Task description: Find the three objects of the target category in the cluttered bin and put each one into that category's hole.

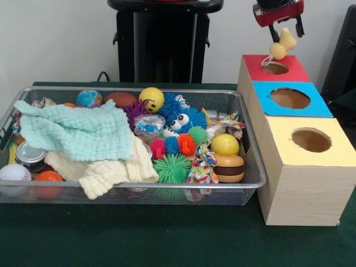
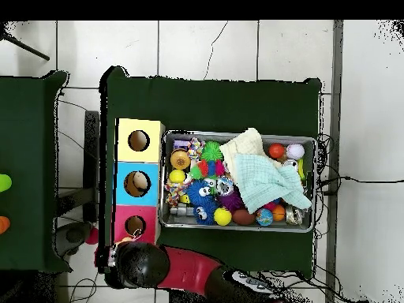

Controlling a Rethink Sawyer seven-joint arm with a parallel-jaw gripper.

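Note:
My gripper hangs at the top right, shut on a pale yellow-tan soft toy. The toy dangles just above the round hole in the red-topped box. In the overhead view the arm covers the gripper beside the red box's hole. The silver wire-mesh bin stands left of the boxes, full of clutter; it also shows in the overhead view. The orange striped toy and the third toy are hidden.
Blue-topped box and yellow-topped box stand in line nearer the camera. In the bin lie a mint cloth, a cream cloth, a blue googly-eyed toy, spiky balls and smooth balls.

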